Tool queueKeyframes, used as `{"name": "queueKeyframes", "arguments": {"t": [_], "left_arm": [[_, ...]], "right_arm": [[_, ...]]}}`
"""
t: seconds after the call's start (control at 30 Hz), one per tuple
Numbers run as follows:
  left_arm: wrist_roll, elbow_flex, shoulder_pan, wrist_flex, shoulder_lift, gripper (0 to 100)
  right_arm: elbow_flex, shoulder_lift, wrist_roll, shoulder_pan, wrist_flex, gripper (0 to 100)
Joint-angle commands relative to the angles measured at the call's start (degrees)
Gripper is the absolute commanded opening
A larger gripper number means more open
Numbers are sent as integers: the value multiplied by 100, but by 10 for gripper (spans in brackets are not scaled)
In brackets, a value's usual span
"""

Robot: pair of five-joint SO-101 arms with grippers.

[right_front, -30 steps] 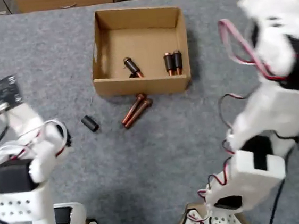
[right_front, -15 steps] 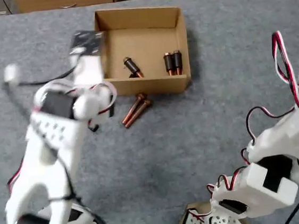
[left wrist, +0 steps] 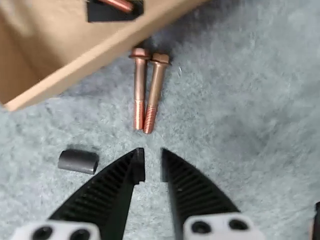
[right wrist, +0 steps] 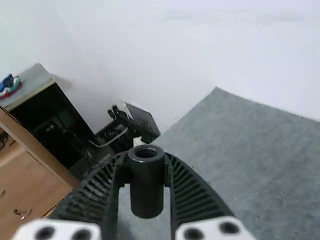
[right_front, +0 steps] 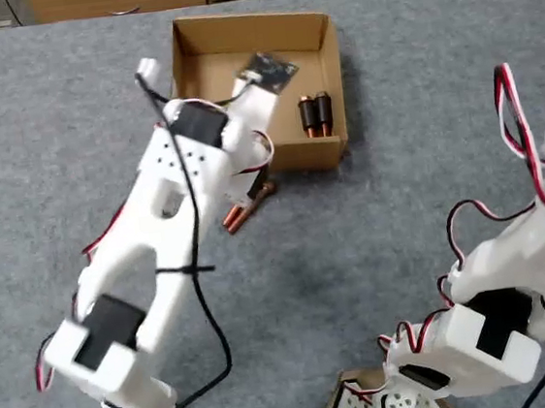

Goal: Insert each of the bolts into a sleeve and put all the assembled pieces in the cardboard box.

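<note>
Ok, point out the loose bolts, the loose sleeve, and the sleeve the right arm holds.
loose bolts [left wrist: 139, 90], left wrist view, shank of one bolt
loose sleeve [left wrist: 78, 161], left wrist view, middle of its side
held sleeve [right wrist: 146, 185], right wrist view, middle of its side

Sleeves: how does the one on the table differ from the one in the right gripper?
The table sleeve lies on its side; the gripped sleeve stands on end, bore showing. The table sleeve is loose; the gripped sleeve is clamped by the right gripper. Both are short black tubes, no bolt showing.
</note>
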Motion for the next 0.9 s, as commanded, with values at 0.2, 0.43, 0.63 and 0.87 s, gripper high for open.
{"name": "queueKeyframes", "arguments": {"t": [0.2, 0.43, 0.63, 0.87], "left_arm": [[-545, -1046, 44, -141, 1464, 64], [-870, -2215, 18, -141, 2668, 64], [-1134, -2980, -35, -114, 3380, 64], [-1231, -3490, -369, -141, 3837, 64]], "right_arm": [[382, -198, 70, 101, 70, 2], [391, -198, 70, 84, 70, 2], [391, -171, 79, 84, 79, 2], [532, -154, 70, 75, 70, 2]]}}
